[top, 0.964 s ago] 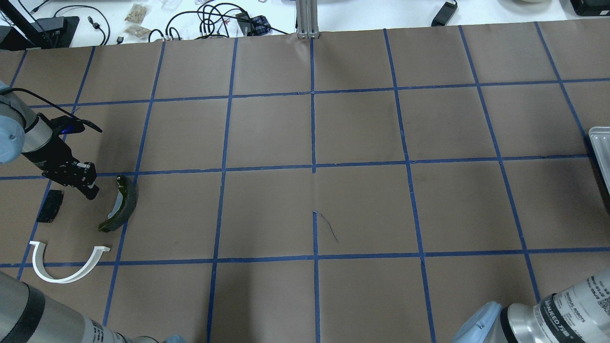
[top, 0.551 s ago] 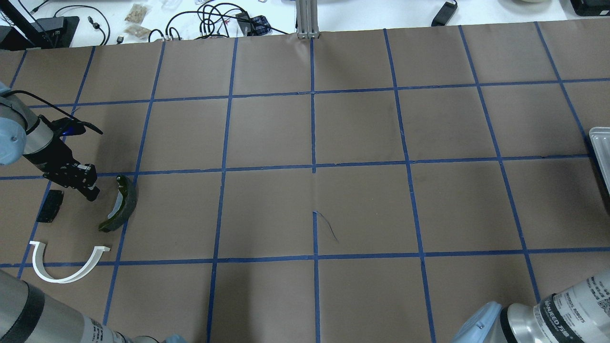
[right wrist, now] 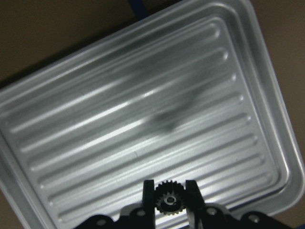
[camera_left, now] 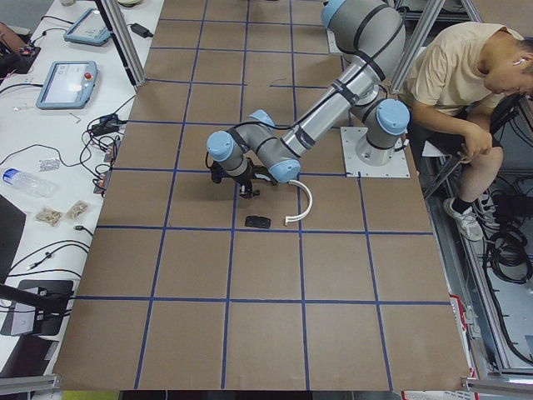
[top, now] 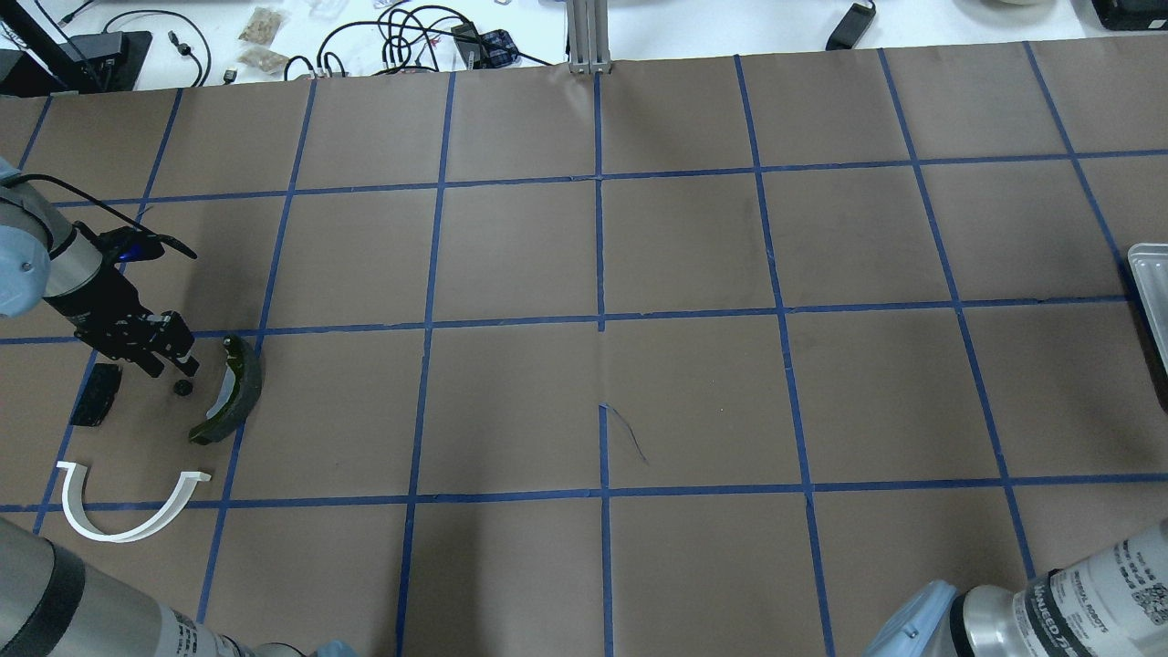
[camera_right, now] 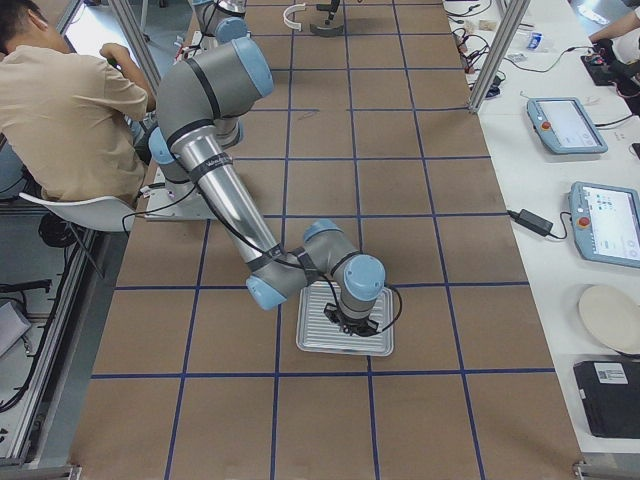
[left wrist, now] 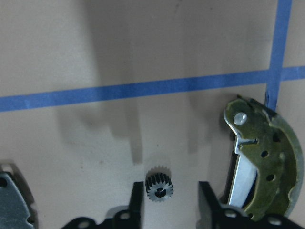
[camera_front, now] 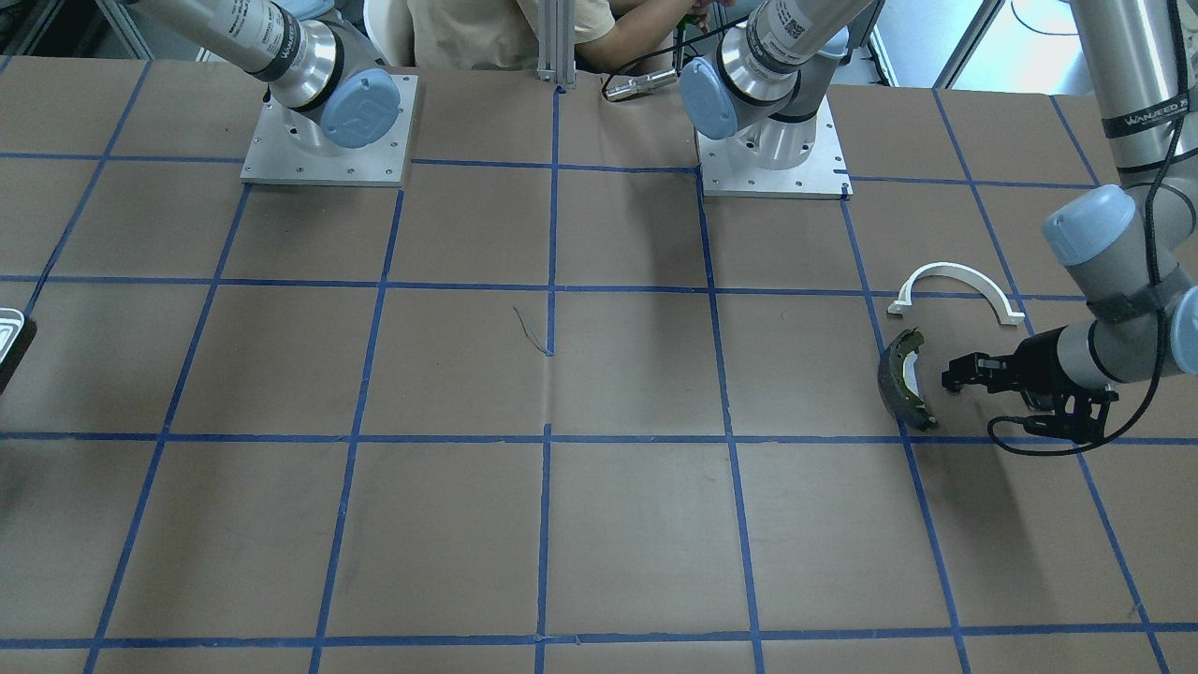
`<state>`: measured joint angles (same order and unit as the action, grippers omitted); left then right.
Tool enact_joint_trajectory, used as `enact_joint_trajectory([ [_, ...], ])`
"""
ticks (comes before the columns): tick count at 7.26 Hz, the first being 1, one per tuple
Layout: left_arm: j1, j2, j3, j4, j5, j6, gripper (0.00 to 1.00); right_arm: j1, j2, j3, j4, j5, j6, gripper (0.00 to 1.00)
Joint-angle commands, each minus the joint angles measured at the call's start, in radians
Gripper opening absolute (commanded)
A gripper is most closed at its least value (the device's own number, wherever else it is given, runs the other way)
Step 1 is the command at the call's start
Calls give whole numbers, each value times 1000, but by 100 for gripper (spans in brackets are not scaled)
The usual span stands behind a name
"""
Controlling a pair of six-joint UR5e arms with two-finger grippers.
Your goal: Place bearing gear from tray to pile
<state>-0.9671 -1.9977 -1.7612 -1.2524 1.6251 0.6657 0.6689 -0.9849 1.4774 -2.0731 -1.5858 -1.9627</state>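
A small black bearing gear [left wrist: 159, 186] lies on the brown paper between the spread fingers of my left gripper [left wrist: 171, 187], which is open and just above it. In the overhead view the gear [top: 182, 387] sits in the pile, between the black pad [top: 96, 394] and the olive-green brake shoe [top: 233, 392], with the white arch strip [top: 128, 509] nearer the robot. My right gripper [right wrist: 170, 189] is shut on a second bearing gear [right wrist: 167, 200] over the ribbed silver tray [right wrist: 143, 109]. The tray [top: 1152, 283] shows as a sliver at the right edge.
The table is covered in brown paper with a blue tape grid. Cables and small items [top: 429, 41] lie beyond the far edge. A person [camera_left: 466, 92] sits behind the robot bases. The brake shoe [left wrist: 262, 162] lies close beside my left gripper's finger.
My left gripper has opened and let go of the bearing gear, which now lies on the paper beside the brake shoe. The gripper has stayed just above it.
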Motion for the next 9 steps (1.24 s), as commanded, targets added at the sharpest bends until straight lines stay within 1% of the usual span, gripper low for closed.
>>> enact_joint_trajectory([
  [1,-5,36,23,-16,2,-12,100,111,-12,20,11,52,285,6],
  [2,-15,60,41,-24,2,-24,100,167,-14,24,21,129,335,6],
  [3,-21,75,78,-69,4,-53,100,217,-15,46,12,144,486,6],
  [5,-59,76,205,-223,2,-139,100,389,-105,118,13,126,814,6],
  [6,-99,77,268,-290,2,-203,100,470,-119,162,8,127,950,7],
  [7,-142,77,322,-348,2,-286,100,565,-132,188,-43,100,1137,7],
  [8,-171,82,350,-375,2,-332,100,683,-155,195,-56,28,1314,7],
  [9,-182,88,355,-377,2,-337,100,792,-165,198,-53,18,1476,7],
])
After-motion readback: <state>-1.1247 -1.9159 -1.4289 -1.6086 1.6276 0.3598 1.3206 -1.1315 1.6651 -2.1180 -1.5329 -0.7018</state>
